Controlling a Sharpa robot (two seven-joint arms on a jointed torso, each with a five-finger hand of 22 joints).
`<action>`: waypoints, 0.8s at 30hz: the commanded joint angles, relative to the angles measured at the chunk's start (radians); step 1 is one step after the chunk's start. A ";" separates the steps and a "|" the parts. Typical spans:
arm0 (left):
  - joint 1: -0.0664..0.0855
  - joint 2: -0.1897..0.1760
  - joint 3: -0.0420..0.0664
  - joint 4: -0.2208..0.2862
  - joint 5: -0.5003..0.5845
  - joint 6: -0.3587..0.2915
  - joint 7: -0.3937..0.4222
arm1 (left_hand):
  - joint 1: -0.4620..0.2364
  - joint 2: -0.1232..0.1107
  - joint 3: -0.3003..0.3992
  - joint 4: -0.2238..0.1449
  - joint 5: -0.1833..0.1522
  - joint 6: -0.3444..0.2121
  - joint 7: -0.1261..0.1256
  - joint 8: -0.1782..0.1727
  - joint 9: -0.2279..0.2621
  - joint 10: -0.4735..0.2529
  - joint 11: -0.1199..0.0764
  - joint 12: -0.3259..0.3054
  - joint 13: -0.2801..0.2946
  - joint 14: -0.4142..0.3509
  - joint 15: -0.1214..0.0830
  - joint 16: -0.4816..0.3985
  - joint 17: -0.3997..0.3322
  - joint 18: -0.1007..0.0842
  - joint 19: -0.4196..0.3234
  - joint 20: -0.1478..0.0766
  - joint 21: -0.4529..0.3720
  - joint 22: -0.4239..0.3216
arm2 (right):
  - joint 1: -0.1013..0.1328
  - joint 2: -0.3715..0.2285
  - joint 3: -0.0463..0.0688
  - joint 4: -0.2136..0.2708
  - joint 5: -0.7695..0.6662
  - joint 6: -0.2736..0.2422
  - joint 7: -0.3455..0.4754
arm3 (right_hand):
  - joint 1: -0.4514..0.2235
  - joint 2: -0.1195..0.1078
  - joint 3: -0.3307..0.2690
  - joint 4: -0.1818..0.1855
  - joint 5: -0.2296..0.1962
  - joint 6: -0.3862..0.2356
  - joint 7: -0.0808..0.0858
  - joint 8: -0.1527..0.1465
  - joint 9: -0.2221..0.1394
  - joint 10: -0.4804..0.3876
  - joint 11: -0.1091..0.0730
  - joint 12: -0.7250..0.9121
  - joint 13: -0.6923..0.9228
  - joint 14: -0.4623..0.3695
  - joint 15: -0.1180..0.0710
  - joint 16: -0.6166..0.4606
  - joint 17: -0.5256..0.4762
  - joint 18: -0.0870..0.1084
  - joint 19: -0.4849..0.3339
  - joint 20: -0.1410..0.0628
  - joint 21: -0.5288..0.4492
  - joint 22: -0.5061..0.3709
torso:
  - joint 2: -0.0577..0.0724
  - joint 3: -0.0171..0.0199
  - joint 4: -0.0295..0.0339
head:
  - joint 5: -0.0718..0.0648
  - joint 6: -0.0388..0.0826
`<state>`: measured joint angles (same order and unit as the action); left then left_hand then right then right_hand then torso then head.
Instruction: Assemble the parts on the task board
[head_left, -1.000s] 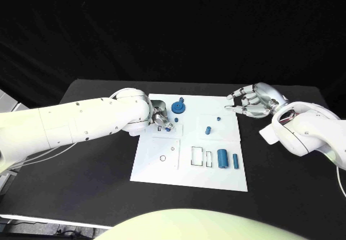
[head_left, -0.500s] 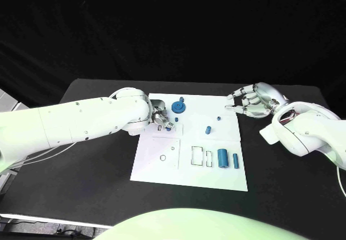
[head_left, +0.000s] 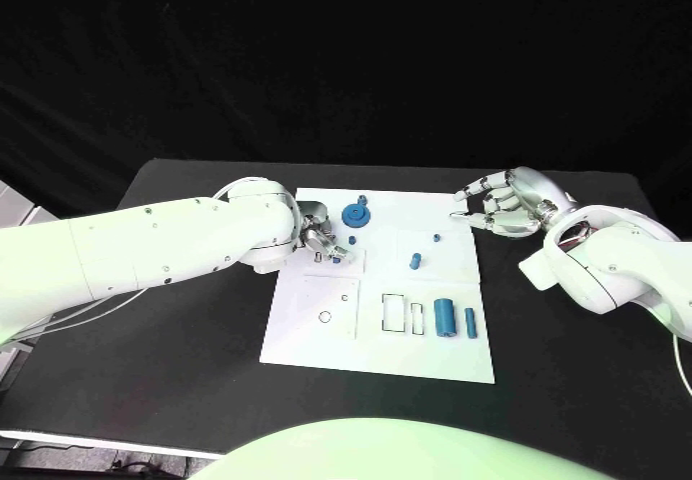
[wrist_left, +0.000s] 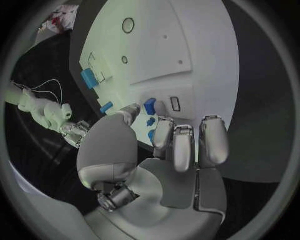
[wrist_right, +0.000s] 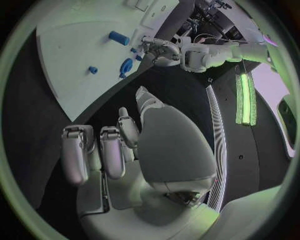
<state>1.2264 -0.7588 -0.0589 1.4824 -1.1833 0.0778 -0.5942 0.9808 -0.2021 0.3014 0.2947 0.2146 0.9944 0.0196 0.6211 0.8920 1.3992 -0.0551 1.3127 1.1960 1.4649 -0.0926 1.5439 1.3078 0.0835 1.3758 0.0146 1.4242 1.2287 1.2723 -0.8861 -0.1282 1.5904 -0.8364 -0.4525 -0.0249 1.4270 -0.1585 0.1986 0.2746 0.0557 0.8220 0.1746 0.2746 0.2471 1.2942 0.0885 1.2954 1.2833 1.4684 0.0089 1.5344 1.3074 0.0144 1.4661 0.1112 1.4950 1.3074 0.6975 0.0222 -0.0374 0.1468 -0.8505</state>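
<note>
Task board (head_left: 378, 345): a white plate was found laid flat in the middle of the black table (head_left: 173, 340).

Left hand (head_left: 320, 238): it was positioned over the board's far left part. A small blue part (wrist_left: 150, 105) was seen at its fingertips (wrist_left: 130, 111); whether that part was actually pinched could not be told.

Round blue part (head_left: 355, 214): it was recorded just beyond the left hand, on the board.

Short blue peg (head_left: 415, 261): it was noted near the board's middle, with a smaller blue piece (head_left: 437, 238) just beyond it.

Large blue cylinder (head_left: 446, 317) and slim blue pin (head_left: 470, 320): these were laid side by side toward the board's near right, beside outlined rectangular recesses (head_left: 394, 312).

Right hand (head_left: 500, 208): it was held off the board's far right corner, fingers loosely curled, nothing held.
</note>
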 joint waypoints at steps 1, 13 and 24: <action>-0.001 -0.002 0.008 0.010 0.007 0.001 -0.006 | 0.006 0.025 -0.057 0.000 -0.020 0.005 -0.004 -0.001 0.002 -0.001 0.006 0.000 -0.003 0.088 -0.008 -0.005 0.194 -0.012 -0.001 -0.001 -0.007 -0.001 | -0.002 0.000 0.000 -0.001 -0.008 0.002 0.013 | 0.002 -0.004 -0.004 0.006 0.004 0.002 -0.001 0.004 -0.001 -0.009 0.000 -0.004 -0.001 0.080 0.002 -0.006 0.179 0.007 0.067 0.002 -0.005 0.209 | 0.000 0.0004 -0.0008 | 0.000 -0.001; 0.013 -0.030 0.056 0.046 0.089 -0.024 -0.002 | 0.053 0.068 -0.190 0.001 -0.021 -0.024 0.008 -0.016 0.001 -0.039 0.016 -0.043 -0.061 0.082 0.001 -0.015 0.173 -0.004 -0.026 0.007 -0.029 -0.038 | -0.006 0.002 0.000 -0.007 -0.007 0.000 0.014 | 0.000 -0.005 -0.006 0.007 0.004 0.002 -0.001 0.004 -0.002 -0.010 0.000 -0.005 -0.002 0.080 0.002 -0.007 0.178 0.008 0.066 0.002 -0.006 0.208 | -0.001 0.0010 0.0003 | 0.002 0.009; 0.129 -0.058 0.072 0.003 0.145 0.068 0.003 | 0.207 0.099 -0.180 -0.001 0.002 -0.140 0.081 -0.160 -0.116 -0.185 0.080 -0.183 -0.251 0.047 0.054 -0.065 0.079 0.029 -0.133 0.055 -0.131 -0.207 | -0.007 0.003 0.000 -0.013 -0.005 0.001 0.014 | -0.002 -0.004 -0.007 0.009 0.004 0.002 -0.001 0.004 -0.002 -0.010 0.000 -0.005 -0.002 0.080 0.002 -0.008 0.177 0.008 0.066 0.002 -0.007 0.207 | 0.001 0.0021 -0.0016 | 0.008 0.025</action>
<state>1.3500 -0.8186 0.0136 1.4899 -1.0841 0.0963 -0.5970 1.1815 -0.1030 0.1163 0.2938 0.2153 0.8589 0.1006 0.4645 0.7788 1.2197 0.0238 1.1333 0.9483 1.4651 -0.0425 1.4819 1.3076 0.0995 1.2503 0.0716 1.2962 1.0249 1.2662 -0.8839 -0.1283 1.5775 -0.8358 -0.4543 -0.0234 1.4270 -0.1585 0.1946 0.2786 0.0557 0.8220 0.1745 0.2746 0.2463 1.2942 0.0886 1.2954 1.2819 1.4684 0.0089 1.5304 1.3081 0.0143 1.4660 0.1112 1.4910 1.3073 0.6969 0.0243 -0.0379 0.1530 -0.8297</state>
